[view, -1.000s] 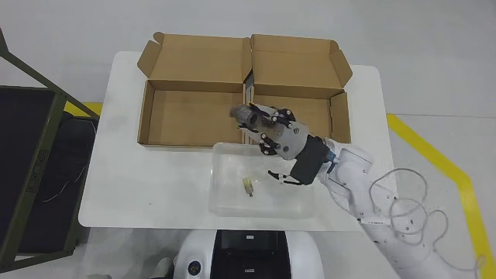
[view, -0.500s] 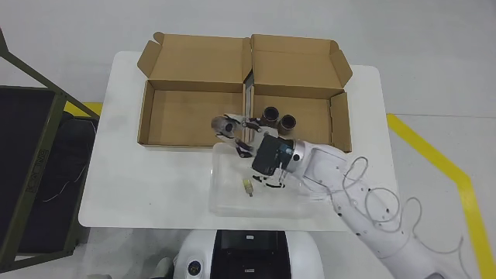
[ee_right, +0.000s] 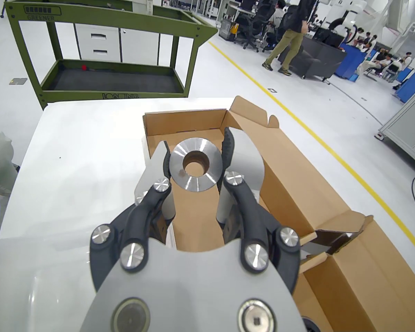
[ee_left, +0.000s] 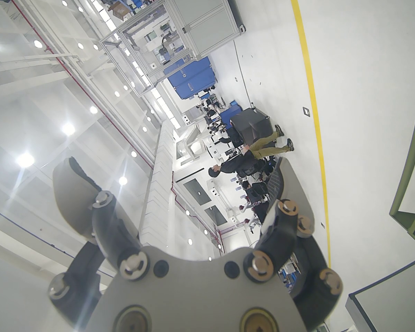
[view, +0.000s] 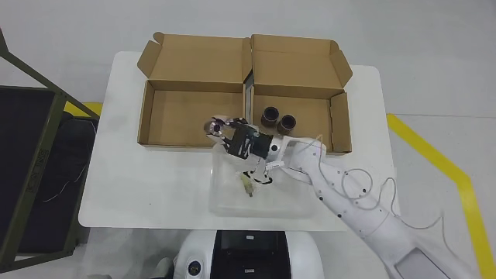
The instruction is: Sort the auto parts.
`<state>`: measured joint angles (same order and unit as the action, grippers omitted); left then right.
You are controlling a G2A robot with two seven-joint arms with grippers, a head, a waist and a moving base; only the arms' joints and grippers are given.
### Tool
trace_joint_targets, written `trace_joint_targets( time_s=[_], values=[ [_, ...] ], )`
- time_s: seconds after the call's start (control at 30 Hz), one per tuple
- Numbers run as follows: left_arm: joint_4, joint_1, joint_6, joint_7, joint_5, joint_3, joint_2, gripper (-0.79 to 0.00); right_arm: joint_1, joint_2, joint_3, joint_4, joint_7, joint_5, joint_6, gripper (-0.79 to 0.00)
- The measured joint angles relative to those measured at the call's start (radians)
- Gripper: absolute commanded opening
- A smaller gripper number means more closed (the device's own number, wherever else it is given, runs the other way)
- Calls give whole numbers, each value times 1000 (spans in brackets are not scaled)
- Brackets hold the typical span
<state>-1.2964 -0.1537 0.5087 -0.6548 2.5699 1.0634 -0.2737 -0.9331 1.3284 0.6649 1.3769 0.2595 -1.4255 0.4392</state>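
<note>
The right pincer (ee_right: 196,146) clenches a shiny silver metal ring (ee_right: 209,153) over the near right corner of the left open brown cardboard box (view: 186,116) on the white counter (view: 124,178). The left pincer (ee_left: 174,171) stands released, fingers spread wide.

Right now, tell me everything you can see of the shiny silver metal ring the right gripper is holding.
The shiny silver metal ring is a round disc with a wide central hole and a smooth turned face that catches the light, seemingly machined steel. The right gripper clamps its rim between two black finger pads, its flat face toward the wrist camera. It hangs above the open brown cardboard box, the left one in the top view, touching only the pads.
</note>
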Motion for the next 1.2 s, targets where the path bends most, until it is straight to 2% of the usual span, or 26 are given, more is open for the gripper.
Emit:
trace_joint_targets(
  time_s=[0.3, 0.63, 1.0, 1.03, 1.07, 1.2],
  values=[
    [0, 0, 0, 0, 0, 0, 0, 0, 120, 86, -108, -184, -37, 42, -8, -785],
    [0, 0, 0, 0, 0, 0, 0, 0, 232, 203, -210, -408, -52, 99, 11, -785],
    [0, 0, 0, 0, 0, 0, 0, 0, 316, 319, -270, -622, -53, 122, 34, -785],
    [0, 0, 0, 0, 0, 0, 0, 0, 322, 329, -272, -642, -53, 122, 36, -696],
    [0, 0, 0, 0, 0, 0, 0, 0, 327, 337, -274, -657, -54, 123, 38, -665],
    [0, 0, 0, 0, 0, 0, 0, 0, 345, 366, -281, -714, -62, 127, 50, -631]
  ],
)
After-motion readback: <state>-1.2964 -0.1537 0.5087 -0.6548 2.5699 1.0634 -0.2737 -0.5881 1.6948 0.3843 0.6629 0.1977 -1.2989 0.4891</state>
